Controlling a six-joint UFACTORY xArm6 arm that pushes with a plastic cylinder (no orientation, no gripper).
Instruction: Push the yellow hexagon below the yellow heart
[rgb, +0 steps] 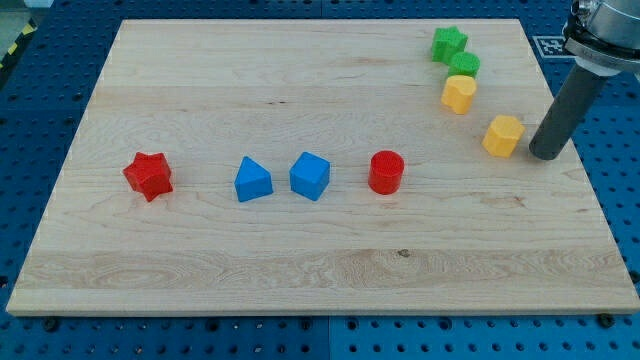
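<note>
Hexagon (503, 135) lies below-right of heart (458, 94), tip (546, 154) just right.

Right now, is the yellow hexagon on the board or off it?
On. The yellow hexagon sits flat on the wooden board, inside its right edge, with my tip just to its right.

My tip (546, 154) sits just right of, perhaps touching, the yellow hexagon (503, 135)

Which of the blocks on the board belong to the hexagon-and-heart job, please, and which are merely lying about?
Part of the job: yellow hexagon, yellow heart, and my tip, just to the hexagon's right in the view.

Lying about: green star, green block, red cylinder, blue cube, blue triangular block, red star.
</note>
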